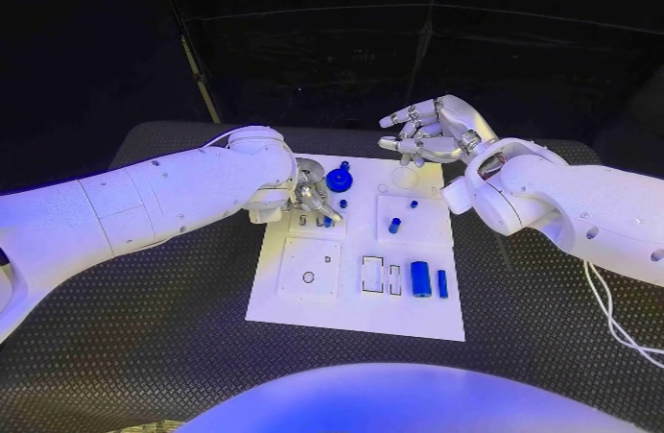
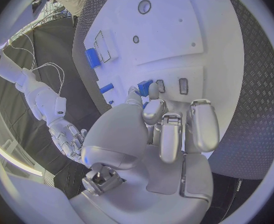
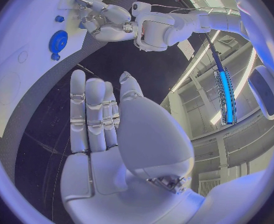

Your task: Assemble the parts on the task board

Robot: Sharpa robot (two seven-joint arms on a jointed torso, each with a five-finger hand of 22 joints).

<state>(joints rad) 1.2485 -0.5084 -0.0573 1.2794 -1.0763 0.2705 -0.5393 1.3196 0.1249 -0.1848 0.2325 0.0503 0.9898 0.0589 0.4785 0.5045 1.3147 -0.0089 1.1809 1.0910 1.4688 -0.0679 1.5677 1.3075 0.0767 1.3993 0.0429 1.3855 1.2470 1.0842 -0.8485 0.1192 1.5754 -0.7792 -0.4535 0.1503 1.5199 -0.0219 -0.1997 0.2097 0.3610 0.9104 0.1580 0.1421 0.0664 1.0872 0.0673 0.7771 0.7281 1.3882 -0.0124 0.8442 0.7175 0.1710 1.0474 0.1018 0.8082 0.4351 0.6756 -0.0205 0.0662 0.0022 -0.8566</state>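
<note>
Over on your left, the left hand (image 1: 307, 185) is down on the far left corner of the white board (image 1: 354, 313), fingers curled in over the small slots there. From the left wrist camera you see those fingers (image 2: 174, 129) bent down together right beside a small blue piece (image 2: 146, 88) at their tips; whether they actually pinch it, you cannot tell.

Moving along the board: it is a flat white plate lying in the middle of the black table (image 1: 138, 356), cut into panels. The near left panel is a white square with a small ring hole (image 1: 309, 277). Beside it sit two narrow rectangular frames (image 1: 372, 274), then a fat blue cylinder (image 1: 419, 277) and a thin blue bar (image 1: 443, 282), lying side by side, just apart. At the far end a blue gear (image 1: 341, 179) stands just beside the left hand, and a short blue peg (image 1: 394, 226) rests on the panel to its right.

Now your right: the right hand (image 1: 432, 131) hovers above the far right corner of the board, lifted clear, fingers loosely spread, nothing in it. The right wrist camera shows its fingers (image 3: 93, 114) straight and side by side, palm bare.
</note>
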